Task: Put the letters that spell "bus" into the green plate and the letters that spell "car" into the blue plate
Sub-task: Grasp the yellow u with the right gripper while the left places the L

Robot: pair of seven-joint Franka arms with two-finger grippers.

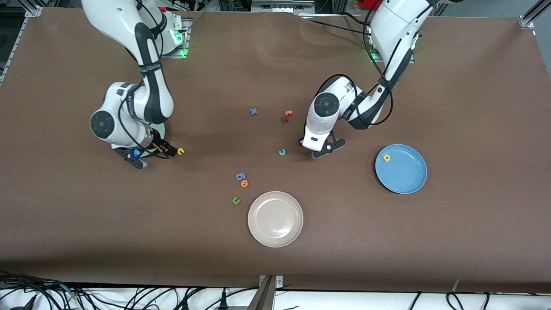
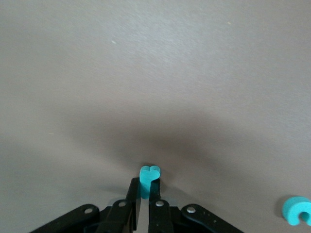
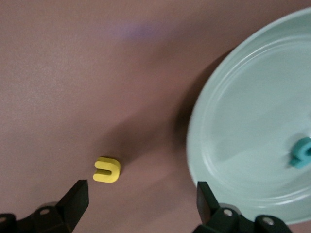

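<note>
My left gripper (image 2: 146, 187) is shut on a teal foam letter (image 2: 149, 175) seen edge-on, low over the brown table. The teal c (image 2: 297, 211) lies on the table beside it, also in the front view as teal c (image 1: 282, 152) next to the left gripper (image 1: 326, 149). The blue plate (image 1: 400, 168) holds a yellow a (image 1: 386, 158). My right gripper (image 3: 141, 189) is open beside the green plate (image 3: 243, 121), with nothing between its fingers. The yellow s (image 3: 107, 170) lies just off that plate's rim. A teal letter (image 3: 302, 153) sits in the green plate.
A beige-white plate (image 1: 275, 218) stands near the front edge. By it lie a dark green u (image 1: 236, 200), an orange o (image 1: 244, 183) and a blue letter (image 1: 240, 176). A blue x (image 1: 253, 111) and red and orange letters (image 1: 286, 116) lie mid-table.
</note>
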